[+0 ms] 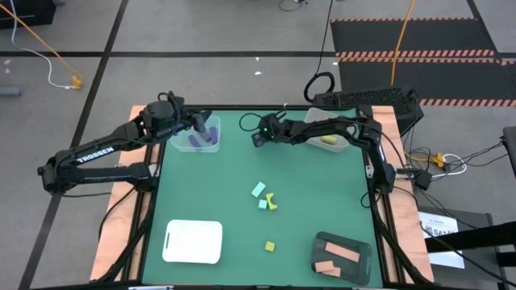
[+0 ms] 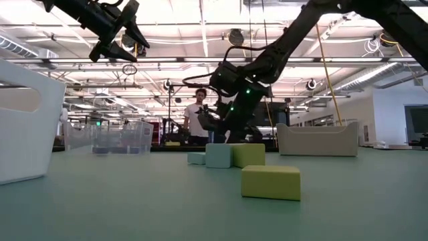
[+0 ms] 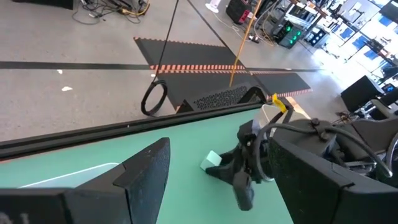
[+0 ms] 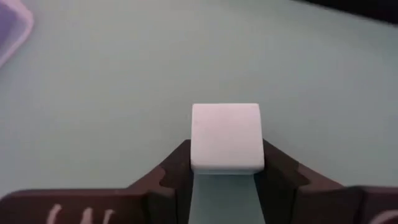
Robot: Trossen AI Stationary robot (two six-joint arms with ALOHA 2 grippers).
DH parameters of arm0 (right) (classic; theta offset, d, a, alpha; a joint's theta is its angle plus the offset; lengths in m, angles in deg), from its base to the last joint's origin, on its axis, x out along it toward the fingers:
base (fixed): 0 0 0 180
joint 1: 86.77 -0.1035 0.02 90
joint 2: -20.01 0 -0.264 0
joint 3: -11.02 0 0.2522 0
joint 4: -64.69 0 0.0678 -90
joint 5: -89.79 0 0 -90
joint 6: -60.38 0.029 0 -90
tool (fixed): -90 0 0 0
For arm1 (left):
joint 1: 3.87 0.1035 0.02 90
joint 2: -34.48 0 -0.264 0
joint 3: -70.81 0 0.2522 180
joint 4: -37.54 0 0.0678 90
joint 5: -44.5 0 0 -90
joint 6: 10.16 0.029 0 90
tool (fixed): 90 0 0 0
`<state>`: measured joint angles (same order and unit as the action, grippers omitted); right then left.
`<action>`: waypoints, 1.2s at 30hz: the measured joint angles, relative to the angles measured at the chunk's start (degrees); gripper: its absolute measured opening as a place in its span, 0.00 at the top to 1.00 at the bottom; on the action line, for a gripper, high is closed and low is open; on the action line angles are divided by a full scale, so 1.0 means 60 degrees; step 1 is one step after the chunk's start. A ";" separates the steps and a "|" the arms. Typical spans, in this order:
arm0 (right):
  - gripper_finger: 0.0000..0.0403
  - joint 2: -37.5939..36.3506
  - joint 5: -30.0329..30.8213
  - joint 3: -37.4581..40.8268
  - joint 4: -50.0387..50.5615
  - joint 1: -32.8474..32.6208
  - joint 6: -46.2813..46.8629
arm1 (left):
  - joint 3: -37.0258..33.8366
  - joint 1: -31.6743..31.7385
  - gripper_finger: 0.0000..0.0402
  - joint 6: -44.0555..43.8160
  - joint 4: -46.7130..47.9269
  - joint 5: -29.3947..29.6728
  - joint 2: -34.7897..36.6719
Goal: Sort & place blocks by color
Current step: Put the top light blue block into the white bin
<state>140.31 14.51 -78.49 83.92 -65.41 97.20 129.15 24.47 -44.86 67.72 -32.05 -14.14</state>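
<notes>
My right gripper [image 1: 260, 135] is down at the table's far middle, shut on a mint green cube [image 4: 225, 137]; the left wrist view shows that cube [image 3: 211, 160] at its fingertips. My left gripper [image 1: 208, 125] hangs open and holds nothing above a clear tub [image 1: 211, 147] with purple blocks [image 1: 200, 139] in it. Two mint blocks [image 1: 258, 190] and a yellow arch [image 1: 272, 201] lie flat mid-table. Nearer the front is a yellow cube [image 1: 270, 245]. My right gripper pinches the mint green cube by two opposite side faces [image 4: 194, 158] between its two fingers. The fingers slant down from the table's right-far side. Whether the cube stands on the mat or hangs just clear of it does not show.
A second clear tub [image 1: 348, 143] at the far right holds a yellow block [image 1: 329, 139]. A white tray [image 1: 193, 241] lies at the front left. A dark tray [image 1: 322, 242] with salmon blocks [image 1: 345, 254] lies at the front right. A person [image 2: 198, 117] stands beyond the table.
</notes>
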 joint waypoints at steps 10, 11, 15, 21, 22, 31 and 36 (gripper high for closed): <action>0.72 -0.2048 -0.1586 0.0061 -0.0179 -0.0211 -0.0415 | 0.0000 -0.0233 0.33 0.0628 0.0008 -0.0563 -0.0115; 0.72 -0.2326 -0.1649 0.0053 -0.0218 -0.0259 -0.0499 | 0.0004 -0.0311 0.33 0.0798 -0.0017 -0.0666 -0.0172; 0.72 -0.3499 -0.2081 0.0055 -0.0323 -0.0525 -0.0457 | 0.0004 -0.0767 0.33 0.1640 -0.0113 -0.0805 -0.0453; 0.72 -0.5114 -0.2259 0.0047 -0.0929 -0.1078 -0.0622 | 0.0007 -0.1613 0.33 0.3139 -0.0299 -0.0808 -0.1042; 0.72 -0.5300 -0.2256 0.0047 -0.1142 -0.1179 -0.0675 | 0.0007 -0.1763 0.33 0.3380 -0.0404 -0.0806 -0.1156; 0.72 -0.5932 -0.2241 0.0036 -0.2871 -0.2170 -0.0875 | 0.0003 -0.3141 0.33 0.5413 -0.2483 -0.0728 -0.1973; 0.72 -0.5934 -0.1755 0.0036 -0.3160 -0.2525 -0.0503 | 0.0000 -0.3693 0.33 0.7577 -0.4208 -0.0381 -0.2173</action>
<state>104.70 3.98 -78.27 64.96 -80.56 94.19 129.15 2.31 0.60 42.48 -34.33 -27.18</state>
